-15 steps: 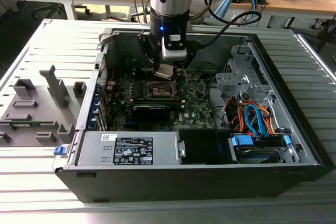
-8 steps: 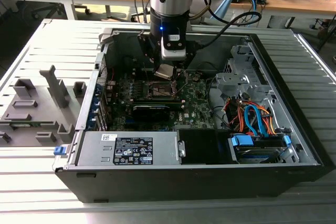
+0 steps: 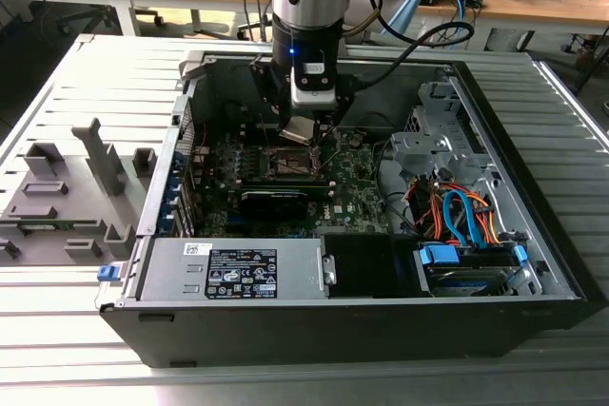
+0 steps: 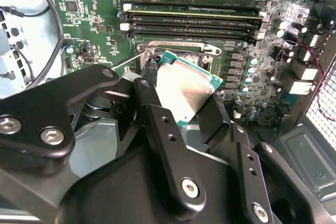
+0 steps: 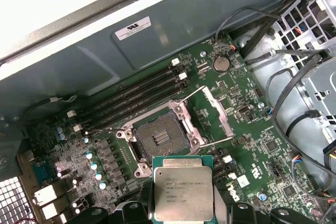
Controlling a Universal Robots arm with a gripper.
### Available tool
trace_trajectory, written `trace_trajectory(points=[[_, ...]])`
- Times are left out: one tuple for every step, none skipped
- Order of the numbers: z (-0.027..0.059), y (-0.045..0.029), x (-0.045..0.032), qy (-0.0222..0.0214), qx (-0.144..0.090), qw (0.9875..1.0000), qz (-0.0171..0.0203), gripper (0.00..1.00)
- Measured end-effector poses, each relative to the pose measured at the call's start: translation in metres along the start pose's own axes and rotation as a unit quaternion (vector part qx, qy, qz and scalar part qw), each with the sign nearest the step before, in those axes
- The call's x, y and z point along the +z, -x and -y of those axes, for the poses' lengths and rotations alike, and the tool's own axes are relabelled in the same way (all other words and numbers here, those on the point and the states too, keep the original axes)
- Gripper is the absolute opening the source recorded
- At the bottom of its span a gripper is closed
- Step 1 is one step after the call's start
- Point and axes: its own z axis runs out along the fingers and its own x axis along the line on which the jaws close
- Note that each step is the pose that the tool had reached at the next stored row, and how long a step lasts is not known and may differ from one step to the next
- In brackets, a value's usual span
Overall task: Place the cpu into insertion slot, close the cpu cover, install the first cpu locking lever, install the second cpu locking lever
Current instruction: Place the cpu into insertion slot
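My gripper [image 4: 185, 103] is shut on the cpu [image 4: 189, 90], a small square chip with a dull silver top and a green edge. Black fingers [image 4: 152, 106] clamp it on two opposite sides. The cpu [image 5: 182, 195] hangs tilted a little above the green board, just beside the insertion slot [image 5: 161, 137], which lies open with its dark centre bare. The cpu cover [image 5: 218, 113], a thin metal frame, stands swung up at one side of the slot. In the exterior view the gripper [image 3: 303, 124] holds the cpu [image 3: 296, 131] over the insertion slot [image 3: 290, 164] inside the case.
The open computer case [image 3: 533, 263] has tall walls all round. Black memory slots [image 5: 136, 95] run beside the socket. A power supply [image 3: 238, 271] fills the case's front, and a drive cage with orange and blue cables [image 3: 457, 211] is at the exterior view's right. Grey fixtures [image 3: 67, 197] stand outside at the exterior view's left.
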Motion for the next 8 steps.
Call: trace_trajectory(points=[[0.0, 0.0, 0.0, -0.0001, 0.002, 1.0, 0.0002, 0.54], [0.0, 0.0, 0.0, -0.0002, 0.003, 1.0, 0.0003, 0.54], [0.0, 0.0, 0.0, -0.0002, 0.004, 1.0, 0.0004, 0.54], [0.0, 0.0, 0.0, -0.0003, 0.005, 1.0, 0.0005, 0.54], [0.0, 0.0, 0.0, -0.0003, 0.006, 1.0, 0.0006, 0.54], [0.0, 0.0, 0.0, -0.0003, 0.008, 1.0, 0.0008, 0.54], [0.0, 0.0, 0.0, -0.0004, 0.009, 1.0, 0.0009, 0.54], [0.0, 0.0, 0.0, -0.0005, 0.01, 1.0, 0.001, 0.54]])
